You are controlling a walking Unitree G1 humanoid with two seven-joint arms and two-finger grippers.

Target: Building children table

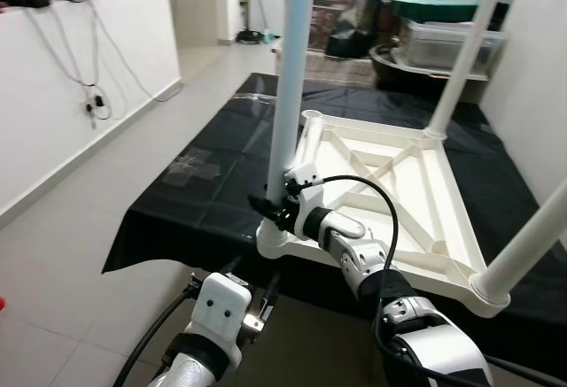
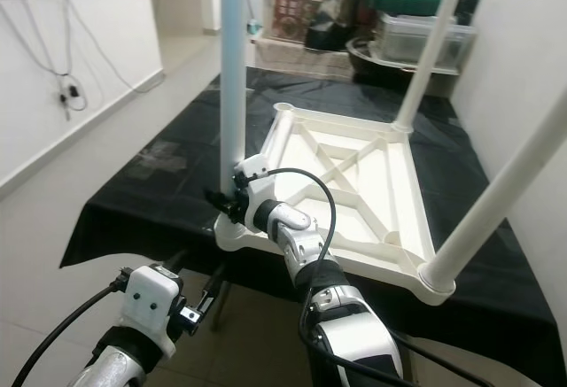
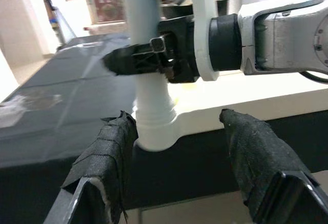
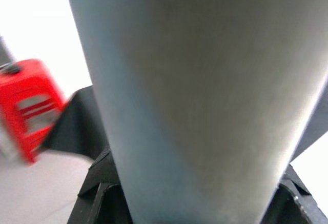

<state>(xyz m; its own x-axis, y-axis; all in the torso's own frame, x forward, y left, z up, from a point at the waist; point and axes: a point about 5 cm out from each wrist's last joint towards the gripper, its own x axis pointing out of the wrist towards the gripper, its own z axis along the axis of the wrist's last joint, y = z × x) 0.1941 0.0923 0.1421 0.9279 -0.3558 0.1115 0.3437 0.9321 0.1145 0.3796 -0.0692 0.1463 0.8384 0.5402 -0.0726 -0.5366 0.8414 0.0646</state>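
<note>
Black plastic sheeting (image 1: pixel 204 183) covers a raised work table in this tiled room, and the white plastic children's table (image 1: pixel 390 201) lies upside down on it, underside ribs showing, three legs already standing up from its corners and one far corner socket empty. Looks light and stiff but slick, so I'd grab low near the socket, which is where the right gripper (image 1: pixel 268 205) is clamped around the near-left leg (image 1: pixel 291 86). Left gripper (image 3: pixel 179 167) hangs wide open just below that corner, holding nothing.
</note>
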